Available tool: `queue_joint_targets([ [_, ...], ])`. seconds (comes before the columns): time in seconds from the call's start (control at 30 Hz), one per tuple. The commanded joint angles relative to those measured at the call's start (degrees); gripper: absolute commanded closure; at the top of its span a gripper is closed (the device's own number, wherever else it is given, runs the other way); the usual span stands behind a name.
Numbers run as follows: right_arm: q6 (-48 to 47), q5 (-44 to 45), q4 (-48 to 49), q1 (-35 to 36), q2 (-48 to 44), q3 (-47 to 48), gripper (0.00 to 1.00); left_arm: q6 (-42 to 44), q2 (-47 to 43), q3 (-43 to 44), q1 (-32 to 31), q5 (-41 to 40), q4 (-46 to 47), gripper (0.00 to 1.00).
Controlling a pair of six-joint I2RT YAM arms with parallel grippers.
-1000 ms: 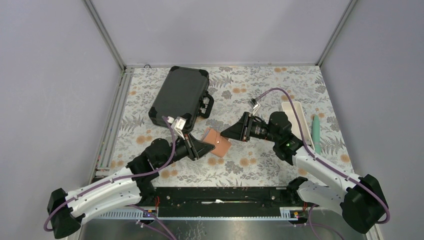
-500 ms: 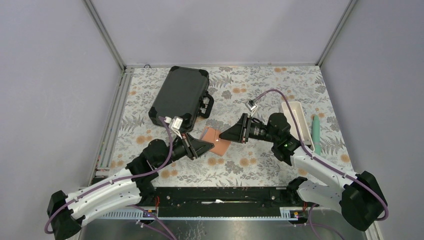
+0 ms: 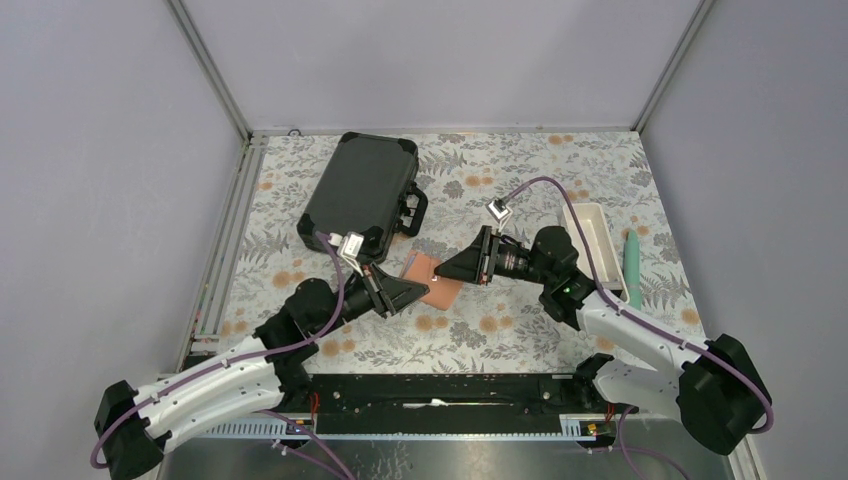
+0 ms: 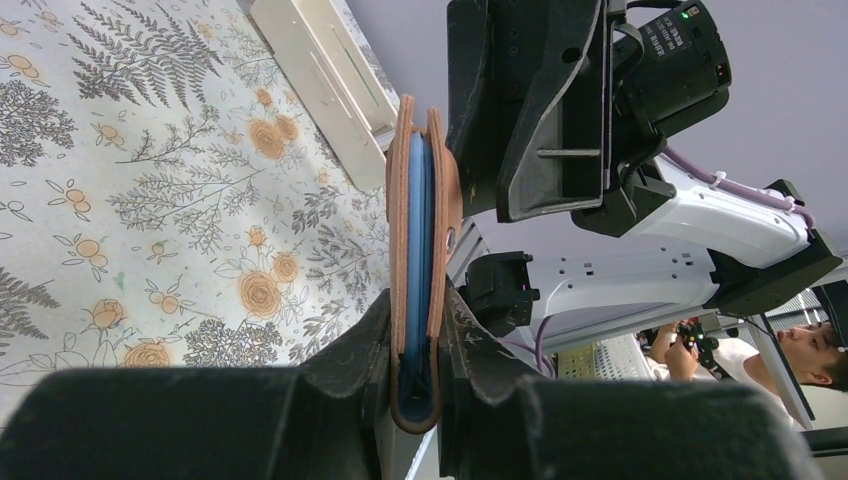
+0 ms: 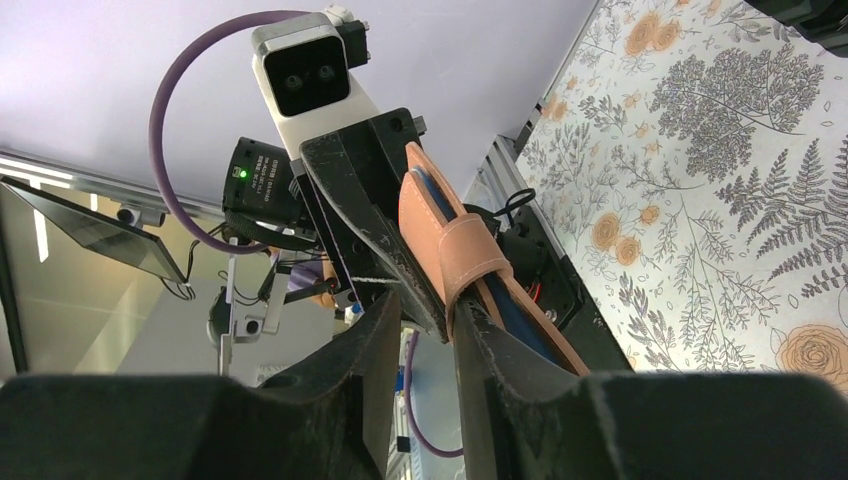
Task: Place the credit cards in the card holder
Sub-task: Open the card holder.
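Observation:
The card holder (image 3: 432, 281), a tan folded wallet with a pale blue inside, hangs above the table between the two arms. My left gripper (image 3: 408, 291) is shut on its folded edge. In the left wrist view the card holder (image 4: 421, 200) stands edge-on, clamped in the left gripper (image 4: 417, 312). My right gripper (image 3: 449, 269) meets it from the right. In the right wrist view the strap (image 5: 468, 250) wraps the card holder (image 5: 432, 222), its end reaching between the jaws of my right gripper (image 5: 428, 312), which stand a little apart. No credit cards show on their own.
A large black hard case (image 3: 360, 190) lies at the back left. A long white tray (image 3: 592, 234) and a teal pen-like thing (image 3: 632, 262) lie at the right. The floral cloth (image 3: 500, 330) covers the table.
My right gripper has moved left up to the card holder and its jaws have narrowed. The left gripper has held the card holder nearly still.

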Motion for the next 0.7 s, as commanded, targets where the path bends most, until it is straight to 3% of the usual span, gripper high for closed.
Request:
queue_joint_targets([
  [0.0, -1.13, -0.05, 3.12, 1.83, 1.1, 0.41, 0.68, -1.13, 0.65, 0.9, -0.19, 4.18, 7.97, 1.0],
  [0.23, -2.34, 1.56, 0.23, 2.13, 1.99, 1.09, 0.78, -0.79, 1.73, 1.55, -0.08, 4.81, 7.81, 1.0],
  [0.47, -3.05, 2.88, -1.78, 2.46, 3.0, 1.22, 0.99, -0.82, 2.27, 2.01, 0.16, 3.09, 7.31, 1.0],
  [0.67, -2.38, 6.97, -8.2, 2.39, 3.9, 2.03, 1.0, 2.33, 4.27, 3.88, 0.17, -0.54, 3.48, 1.0],
])
